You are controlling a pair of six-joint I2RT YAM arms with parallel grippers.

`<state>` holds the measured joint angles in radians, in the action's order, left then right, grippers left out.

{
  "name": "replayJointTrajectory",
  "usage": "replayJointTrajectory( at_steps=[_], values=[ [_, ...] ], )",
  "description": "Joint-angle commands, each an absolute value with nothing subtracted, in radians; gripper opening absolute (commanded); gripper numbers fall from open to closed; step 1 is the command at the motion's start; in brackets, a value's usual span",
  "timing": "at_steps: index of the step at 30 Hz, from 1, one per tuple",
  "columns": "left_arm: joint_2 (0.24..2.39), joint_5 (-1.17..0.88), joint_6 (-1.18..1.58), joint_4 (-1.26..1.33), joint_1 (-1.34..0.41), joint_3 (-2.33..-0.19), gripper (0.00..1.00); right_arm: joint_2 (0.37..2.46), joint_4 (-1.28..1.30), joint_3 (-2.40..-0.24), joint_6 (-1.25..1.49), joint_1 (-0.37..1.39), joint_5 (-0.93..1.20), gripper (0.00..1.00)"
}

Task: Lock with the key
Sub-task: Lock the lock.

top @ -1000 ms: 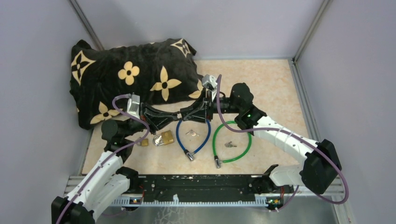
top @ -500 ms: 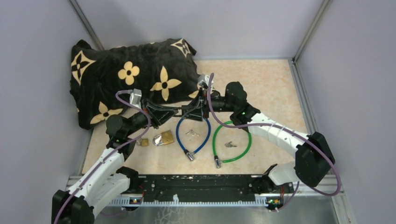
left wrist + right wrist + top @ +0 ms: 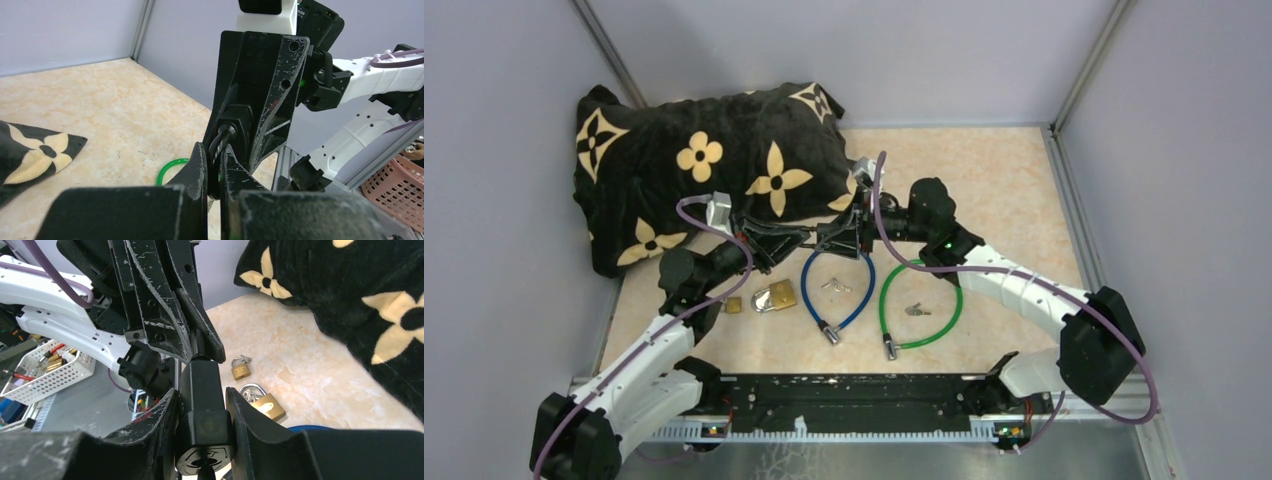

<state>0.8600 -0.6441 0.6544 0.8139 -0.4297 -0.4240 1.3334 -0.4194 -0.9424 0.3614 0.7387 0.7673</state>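
A black plush cushion with cream flower shapes (image 3: 714, 170) fills the upper left of the overhead view, lying on the beige marbled counter (image 3: 984, 180). The two arms meet at the centre of the frame, just below the cushion's lower right edge. The right hand (image 3: 201, 392) grasps a black rectangular lock body (image 3: 200, 410), its round keyhole face towards the wrist camera. The left hand (image 3: 214, 150) is clenched on a black round stem (image 3: 220, 142) sticking out of that body's far end. Below them lie a blue cable loop (image 3: 859, 300) and, to its right, a green cable loop (image 3: 944, 320). Left of the blue loop are two brass padlocks (image 3: 776, 296). Small metal keys (image 3: 834, 285) lie inside each loop.
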Motion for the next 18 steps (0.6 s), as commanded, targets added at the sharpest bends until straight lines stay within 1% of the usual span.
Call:
replayJointTrajectory(
  at_steps=[1,6,12,18],
  values=[
    [0.931,-0.846,0.716,0.786,-0.607,-0.384,0.0,1.399,-0.64,-1.079,0.405,0.873,0.622,0.0],
    [0.954,-0.854,0.716,0.807,-0.621,-0.385,0.0,1.415,-0.554,-1.155,0.359,0.872,0.533,0.0],
    [0.972,-0.877,0.693,0.846,-0.651,-0.405,0.0,1.457,-0.467,-1.265,0.314,0.873,0.562,0.0],
    [0.933,-0.853,0.679,0.94,-0.644,-0.452,0.0,1.486,-0.409,-1.223,0.285,0.869,0.628,0.0]
  ],
)
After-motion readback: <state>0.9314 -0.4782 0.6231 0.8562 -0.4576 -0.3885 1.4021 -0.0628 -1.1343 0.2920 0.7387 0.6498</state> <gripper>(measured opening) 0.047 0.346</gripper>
